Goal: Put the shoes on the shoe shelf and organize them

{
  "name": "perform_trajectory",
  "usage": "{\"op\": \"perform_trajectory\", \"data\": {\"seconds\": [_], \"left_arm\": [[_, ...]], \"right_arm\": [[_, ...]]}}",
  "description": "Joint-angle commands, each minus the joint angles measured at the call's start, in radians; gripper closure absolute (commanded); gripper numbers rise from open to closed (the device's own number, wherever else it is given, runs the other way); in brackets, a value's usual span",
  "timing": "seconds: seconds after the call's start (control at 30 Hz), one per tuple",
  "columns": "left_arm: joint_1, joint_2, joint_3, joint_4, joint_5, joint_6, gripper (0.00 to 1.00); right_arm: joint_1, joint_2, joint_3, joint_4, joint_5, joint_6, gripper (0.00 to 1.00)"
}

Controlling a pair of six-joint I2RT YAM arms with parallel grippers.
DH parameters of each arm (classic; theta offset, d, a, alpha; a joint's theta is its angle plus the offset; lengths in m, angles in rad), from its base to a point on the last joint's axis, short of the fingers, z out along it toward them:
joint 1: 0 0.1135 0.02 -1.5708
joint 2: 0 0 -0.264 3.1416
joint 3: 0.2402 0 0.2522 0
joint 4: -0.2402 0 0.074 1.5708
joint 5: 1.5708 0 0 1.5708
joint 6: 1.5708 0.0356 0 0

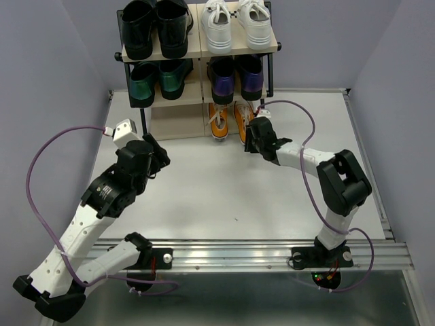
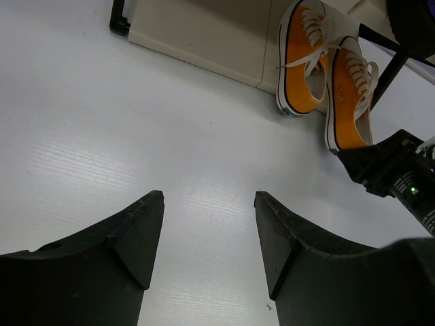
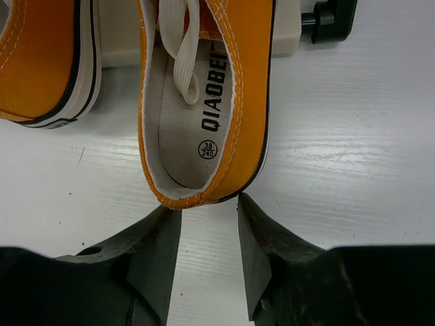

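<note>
The shoe shelf (image 1: 197, 49) stands at the table's far edge. White sneakers (image 1: 238, 26) sit on its top tier and purple loafers (image 1: 236, 78) on the middle tier. The orange sneakers (image 1: 230, 119) lie at the bottom tier with their heels out on the table. My right gripper (image 3: 209, 210) is open just behind the heel of the right orange sneaker (image 3: 204, 102), its fingertips level with the heel and nothing between them. The other orange sneaker (image 3: 41, 61) lies to its left. My left gripper (image 2: 209, 204) hangs open over bare table, left of the sneakers (image 2: 302, 61).
A shiny black pair (image 1: 155, 27) fills the top tier's left half and a metallic green pair (image 1: 160, 78) the middle tier's left. The shelf's black foot (image 3: 329, 20) is just right of the held-off sneaker. The table (image 1: 224, 197) has raised rails along its edges.
</note>
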Motion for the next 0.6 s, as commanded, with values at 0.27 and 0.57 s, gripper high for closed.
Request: {"op": "perform_trajectory", "data": {"seconds": [0.27, 0.57], "left_arm": [[0.002, -0.034, 0.004, 0.006, -0.019, 0.001, 0.33], [0.002, -0.068, 0.008, -0.023, -0.034, -0.002, 0.33]], "right_arm": [[-0.007, 0.073, 0.182, 0.043, 0.084, 0.013, 0.59], [-0.007, 0.142, 0.268, 0.038, 0.125, 0.002, 0.58]]}}
